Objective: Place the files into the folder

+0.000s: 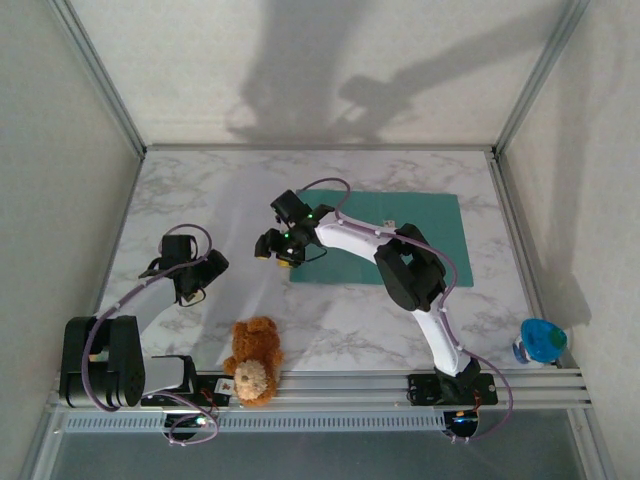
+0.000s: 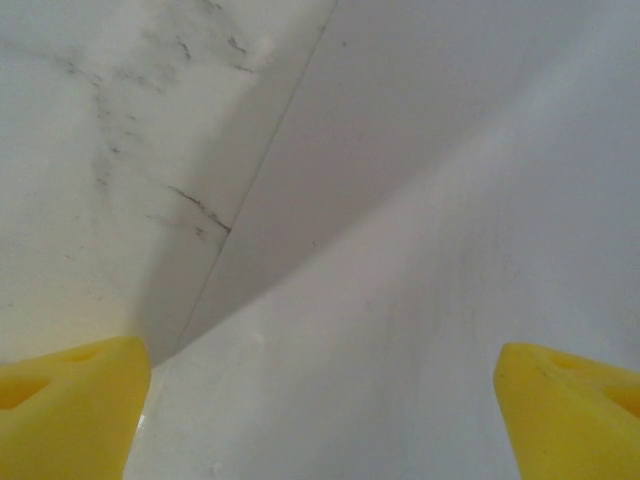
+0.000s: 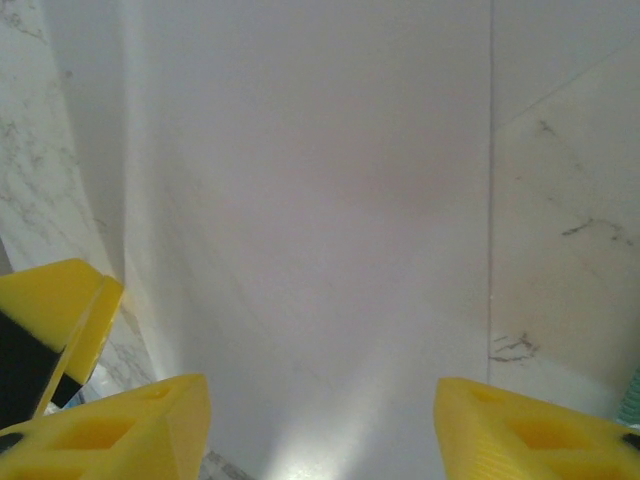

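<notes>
Files (image 3: 320,200): plain white sheets on the marble bench (image 1: 350,330), to the left of the folder (image 1: 400,230); against the pale stone they barely show from above
Folder: teal, flat and seemingly closed on the right half of the bench, so its cover has to be opened before anything goes in
Left end effector (image 2: 320,410): yellow fingers spread wide over an edge of the paper, nothing between them
Right end effector (image 3: 320,430): fingers apart above the sheet, just off the folder's left edge; no paper clamped that I can see
Handling: probably very light, thin and limp; the sheets should sag and curl when lifted, slide easily on the smooth stone, and crease if pinched hard
Where to grip: likely an edge or corner coaxed up off the surface, since flat paper gives the fingers no purchase
Risk: taking one sheet and leaving the rest, or fanning the stack
Folder cover: likely stiffer card, best lifted at its free edge
</notes>
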Controlling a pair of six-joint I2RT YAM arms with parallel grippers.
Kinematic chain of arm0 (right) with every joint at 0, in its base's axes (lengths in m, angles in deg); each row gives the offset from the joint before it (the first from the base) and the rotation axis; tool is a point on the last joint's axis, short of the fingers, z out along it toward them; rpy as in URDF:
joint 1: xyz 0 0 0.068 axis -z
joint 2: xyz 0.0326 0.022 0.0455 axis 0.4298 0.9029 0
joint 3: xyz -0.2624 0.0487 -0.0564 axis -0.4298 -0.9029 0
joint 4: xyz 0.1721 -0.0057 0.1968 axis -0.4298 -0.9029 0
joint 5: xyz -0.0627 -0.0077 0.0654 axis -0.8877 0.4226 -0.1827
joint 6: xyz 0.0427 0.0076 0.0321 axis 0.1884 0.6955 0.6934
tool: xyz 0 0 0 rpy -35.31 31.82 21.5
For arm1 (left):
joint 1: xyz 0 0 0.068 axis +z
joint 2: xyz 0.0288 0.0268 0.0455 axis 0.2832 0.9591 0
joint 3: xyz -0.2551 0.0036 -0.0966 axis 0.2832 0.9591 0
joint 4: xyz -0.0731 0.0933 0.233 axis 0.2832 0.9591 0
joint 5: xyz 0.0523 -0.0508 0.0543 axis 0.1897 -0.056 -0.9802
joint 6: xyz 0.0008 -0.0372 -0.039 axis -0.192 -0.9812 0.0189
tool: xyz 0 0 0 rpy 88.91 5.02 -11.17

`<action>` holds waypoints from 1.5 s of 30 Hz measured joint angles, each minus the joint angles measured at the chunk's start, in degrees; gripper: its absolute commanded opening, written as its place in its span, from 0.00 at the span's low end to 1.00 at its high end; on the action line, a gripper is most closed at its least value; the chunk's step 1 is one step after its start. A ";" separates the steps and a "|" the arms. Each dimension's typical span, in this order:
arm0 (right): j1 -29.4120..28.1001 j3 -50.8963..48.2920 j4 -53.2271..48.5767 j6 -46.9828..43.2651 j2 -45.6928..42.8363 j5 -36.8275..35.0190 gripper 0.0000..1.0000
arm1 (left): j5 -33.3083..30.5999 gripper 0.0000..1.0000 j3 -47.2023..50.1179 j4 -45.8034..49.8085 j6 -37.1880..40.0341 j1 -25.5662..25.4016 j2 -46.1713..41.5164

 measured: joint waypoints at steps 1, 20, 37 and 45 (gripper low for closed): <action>0.00 0.00 0.00 0.02 0.11 -0.11 0.59 | 0.22 0.85 0.00 -0.28 -0.09 0.00 0.20; -0.44 -0.33 0.72 0.87 1.68 -0.15 0.55 | 0.66 0.85 0.00 -0.87 -0.15 0.26 0.98; -1.77 -0.48 2.14 1.79 2.69 -0.87 0.55 | 1.25 0.87 0.00 -0.92 -0.15 0.26 0.98; -2.43 -0.63 4.20 2.86 3.10 -1.03 0.55 | 1.27 0.87 0.13 -1.11 -0.20 0.28 0.87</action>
